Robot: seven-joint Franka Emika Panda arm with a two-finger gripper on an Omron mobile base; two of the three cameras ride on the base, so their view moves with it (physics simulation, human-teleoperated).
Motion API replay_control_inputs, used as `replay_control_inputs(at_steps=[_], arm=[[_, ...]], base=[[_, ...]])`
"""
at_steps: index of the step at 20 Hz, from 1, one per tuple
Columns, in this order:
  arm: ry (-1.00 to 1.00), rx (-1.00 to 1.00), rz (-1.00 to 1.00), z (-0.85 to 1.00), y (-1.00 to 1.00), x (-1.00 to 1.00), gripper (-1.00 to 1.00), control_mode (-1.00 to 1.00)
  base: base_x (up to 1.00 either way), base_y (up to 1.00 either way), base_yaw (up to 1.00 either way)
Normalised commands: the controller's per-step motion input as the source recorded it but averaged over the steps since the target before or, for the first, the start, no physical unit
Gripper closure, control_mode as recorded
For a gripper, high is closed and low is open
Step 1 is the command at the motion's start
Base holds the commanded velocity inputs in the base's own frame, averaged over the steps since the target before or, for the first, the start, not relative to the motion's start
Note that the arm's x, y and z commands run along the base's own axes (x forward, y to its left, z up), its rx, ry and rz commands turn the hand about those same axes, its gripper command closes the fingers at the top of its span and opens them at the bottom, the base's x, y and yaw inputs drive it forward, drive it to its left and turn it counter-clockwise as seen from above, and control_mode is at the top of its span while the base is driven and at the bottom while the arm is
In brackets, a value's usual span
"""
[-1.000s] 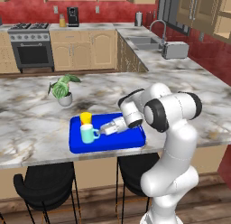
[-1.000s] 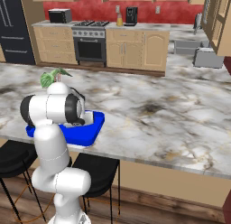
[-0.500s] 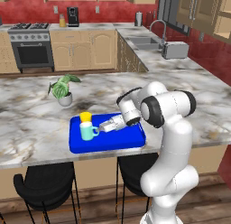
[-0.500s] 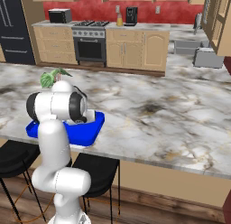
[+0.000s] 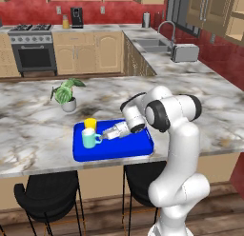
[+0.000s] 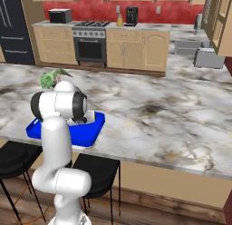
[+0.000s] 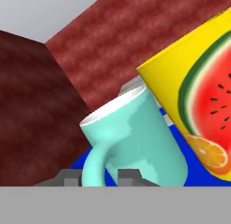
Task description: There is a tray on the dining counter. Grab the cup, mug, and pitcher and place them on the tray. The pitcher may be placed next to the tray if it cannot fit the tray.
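The blue tray lies at the near edge of the dining counter. The yellow cup, printed with fruit, stands at the tray's far left. The teal mug stands upright on the tray just in front of it. My gripper reaches in low from the right. The mug's handle sits between its fingertips, with a thin gap on one side, so it is narrowly open. The pitcher is out of view.
A potted plant stands on the counter behind the tray. Black stools sit under the counter's near edge. A toaster is on the far worktop. Bare marble spreads right of the tray.
The hand and the mug have crept slightly to the left over the tray. The cup and the tray have not moved.
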Motion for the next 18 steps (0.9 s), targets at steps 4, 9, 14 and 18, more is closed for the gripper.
replay_control_inputs(at_steps=[4, 9, 14, 18], arm=[[0.00, 0.00, 0.00, -0.15, 0.04, 0.00, 1.00, -1.00], [0.00, 0.00, 0.00, -0.16, 0.00, 0.00, 1.00, -1.00], [0.00, 0.00, 0.00, 0.00, 0.00, 0.00, 1.00, -1.00], [0.00, 0.00, 0.00, 0.00, 0.00, 0.00, 1.00, -1.00]], base=[[0.00, 0.00, 0.00], [0.00, 0.00, 0.00], [0.00, 0.00, 0.00], [0.00, 0.00, 0.00]])
